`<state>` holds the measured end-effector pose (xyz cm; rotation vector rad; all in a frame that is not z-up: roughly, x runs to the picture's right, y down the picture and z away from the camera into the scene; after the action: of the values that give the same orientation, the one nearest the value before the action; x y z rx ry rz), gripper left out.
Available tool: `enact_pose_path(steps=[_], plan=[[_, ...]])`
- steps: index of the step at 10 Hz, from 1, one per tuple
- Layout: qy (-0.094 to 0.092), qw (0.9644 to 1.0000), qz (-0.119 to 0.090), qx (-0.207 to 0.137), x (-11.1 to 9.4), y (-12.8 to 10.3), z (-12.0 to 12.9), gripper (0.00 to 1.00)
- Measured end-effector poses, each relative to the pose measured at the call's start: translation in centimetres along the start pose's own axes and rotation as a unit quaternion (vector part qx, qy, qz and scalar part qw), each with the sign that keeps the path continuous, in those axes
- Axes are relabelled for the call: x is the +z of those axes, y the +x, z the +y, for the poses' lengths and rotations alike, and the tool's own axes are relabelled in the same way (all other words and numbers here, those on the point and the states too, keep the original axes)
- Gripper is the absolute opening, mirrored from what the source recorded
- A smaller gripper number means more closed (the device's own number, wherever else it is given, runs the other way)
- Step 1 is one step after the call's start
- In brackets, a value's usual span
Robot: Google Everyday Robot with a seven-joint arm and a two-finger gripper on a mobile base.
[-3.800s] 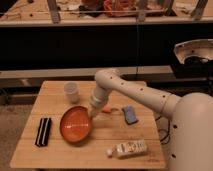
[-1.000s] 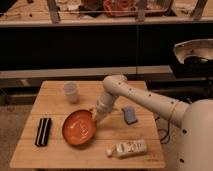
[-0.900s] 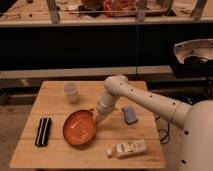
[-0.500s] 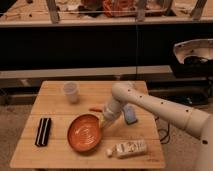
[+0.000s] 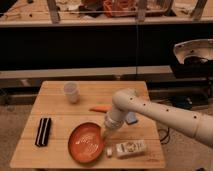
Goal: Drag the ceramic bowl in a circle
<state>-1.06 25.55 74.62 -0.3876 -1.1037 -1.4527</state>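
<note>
The ceramic bowl [image 5: 86, 143], a wide shallow orange-red dish, sits on the wooden table [image 5: 55, 107] near its front edge, a little left of centre. My gripper [image 5: 106, 133] comes down from the white arm [image 5: 155, 112] at the right and meets the bowl's right rim. The gripper's fingers grip the rim.
A translucent white cup [image 5: 71, 92] stands at the back left. A black rectangular object [image 5: 43, 131] lies at the left. An orange strip [image 5: 100, 108] and a blue object [image 5: 131, 118] lie mid-table. A white bottle [image 5: 129, 148] lies just right of the bowl.
The bowl has slid toward the table's front edge and slightly right, close to the white bottle. My gripper has moved with it, staying on its right rim.
</note>
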Motion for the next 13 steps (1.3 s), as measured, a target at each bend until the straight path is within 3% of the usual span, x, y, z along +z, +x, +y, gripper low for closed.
enact_pose_path(steps=[4,7,10,13], plan=[[-0.006,0.9979,-0.011,-0.064,1.4,0.7,-5.6,0.0],[-0.004,0.9953,-0.011,-0.097,1.1,2.5,-7.5,0.0],[0.005,0.9948,-0.015,-0.101,0.7,6.6,-7.4,0.0],[0.01,0.9968,-0.013,-0.078,-0.1,10.5,-5.2,0.0]])
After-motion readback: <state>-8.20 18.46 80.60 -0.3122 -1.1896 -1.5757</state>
